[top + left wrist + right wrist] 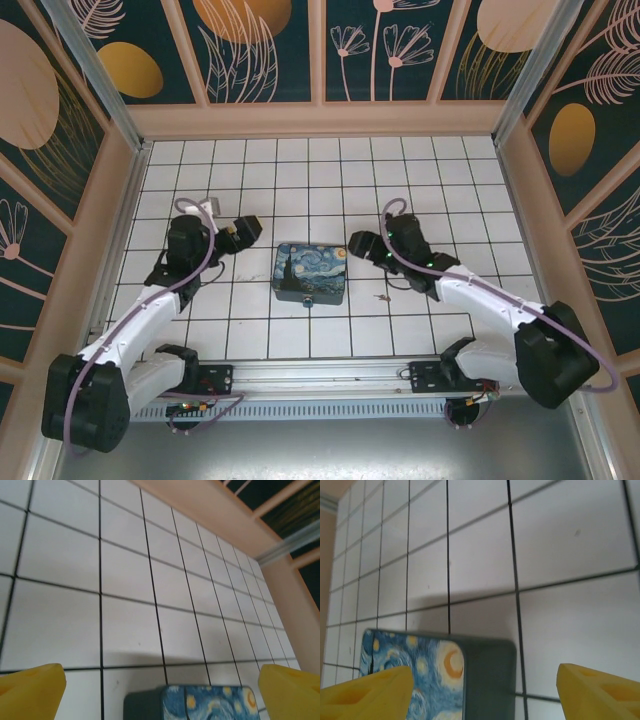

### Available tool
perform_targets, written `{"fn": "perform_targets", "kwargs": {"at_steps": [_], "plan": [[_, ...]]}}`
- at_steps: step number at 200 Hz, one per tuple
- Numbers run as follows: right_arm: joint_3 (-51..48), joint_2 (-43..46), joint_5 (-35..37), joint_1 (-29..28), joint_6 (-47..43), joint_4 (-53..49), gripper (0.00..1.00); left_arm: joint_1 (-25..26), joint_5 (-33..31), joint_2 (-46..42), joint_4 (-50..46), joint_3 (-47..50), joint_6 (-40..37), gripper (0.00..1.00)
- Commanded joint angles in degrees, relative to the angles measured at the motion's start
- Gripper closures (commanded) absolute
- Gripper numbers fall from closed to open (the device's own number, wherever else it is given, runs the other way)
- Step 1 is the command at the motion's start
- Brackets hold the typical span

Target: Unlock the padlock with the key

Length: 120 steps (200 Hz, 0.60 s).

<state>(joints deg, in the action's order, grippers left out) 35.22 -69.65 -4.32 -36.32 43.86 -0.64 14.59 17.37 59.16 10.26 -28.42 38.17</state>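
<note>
One painted box point(310, 268) sits mid-worktop point(300, 170), blue with yellow swirls. One padlock point(308, 300), small and dark, lies against the middle of the box's near side; whether it hangs from a clasp cannot be told. One key point(381, 297), thin and silvery, lies flat on a white tile just right of the box's near right corner, close by the right arm and apart from the padlock.

There are two arms, one on either side of the box. The left claw point(161, 680) stands wide, holding nothing, by the box's far left corner. The right claw point(485, 672) also stands wide and empty, over the far right corner.
</note>
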Motion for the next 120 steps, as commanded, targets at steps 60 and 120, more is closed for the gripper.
{"fn": "perform_targets", "kwargs": {"at_steps": [60,120], "plan": [[-0.81,-5.88,10.25,-10.91,9.76,4.25,0.29,10.16,-0.49,5.63,2.65,4.11,2.18,0.03],[-0.56,-8.70,11.27,-11.59,12.48,6.32,0.48,12.53,0.60,8.65,4.86,5.25,2.87,0.23]]}}
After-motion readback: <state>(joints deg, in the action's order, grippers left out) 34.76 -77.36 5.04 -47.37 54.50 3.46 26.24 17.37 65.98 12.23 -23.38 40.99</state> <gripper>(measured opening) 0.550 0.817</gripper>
